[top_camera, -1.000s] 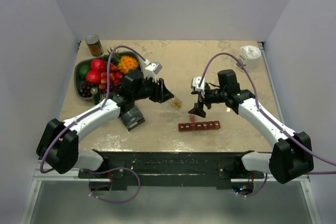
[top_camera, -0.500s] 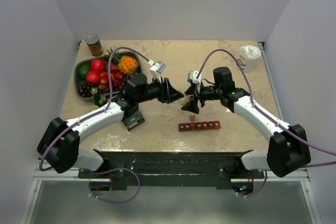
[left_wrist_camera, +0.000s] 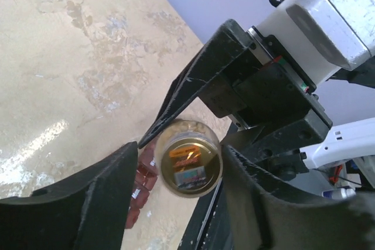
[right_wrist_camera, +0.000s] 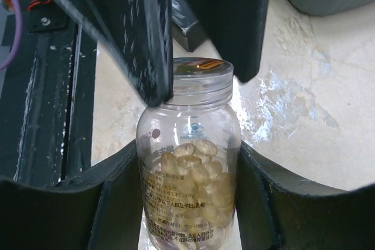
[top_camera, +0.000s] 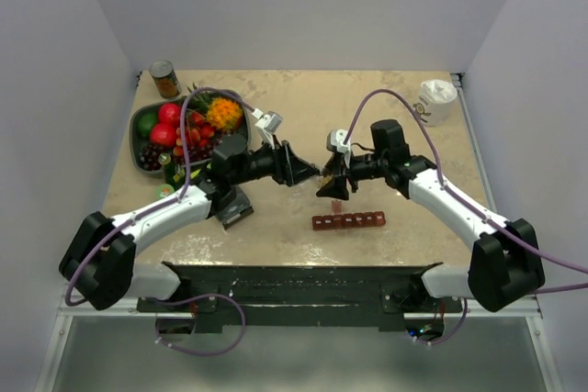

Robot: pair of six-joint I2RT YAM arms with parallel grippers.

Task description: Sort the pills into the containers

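Observation:
A small clear bottle (right_wrist_camera: 188,144) holds tan pills (right_wrist_camera: 196,174) and has a clear screw cap. My right gripper (right_wrist_camera: 187,203) is shut on the bottle's body and holds it above the table (top_camera: 323,175). My left gripper (left_wrist_camera: 180,150) faces the cap (left_wrist_camera: 188,161) end-on. Its jaws are open and straddle the cap, with a small gap showing on one side. The left fingers (right_wrist_camera: 146,39) flank the cap in the right wrist view. The dark red container strip (top_camera: 348,221) lies on the table below, one lid (top_camera: 336,206) raised. It also shows in the left wrist view (left_wrist_camera: 139,185).
A grey-green fruit bowl (top_camera: 142,121) with red fruit stands at the back left, a metal can (top_camera: 164,79) behind it. A white cup (top_camera: 438,95) is at the back right. A black block (top_camera: 234,206) lies under my left arm.
Both grippers have come together over the middle of the table. My left gripper moved right and its jaws now straddle the bottle's cap. My right gripper shifted left.

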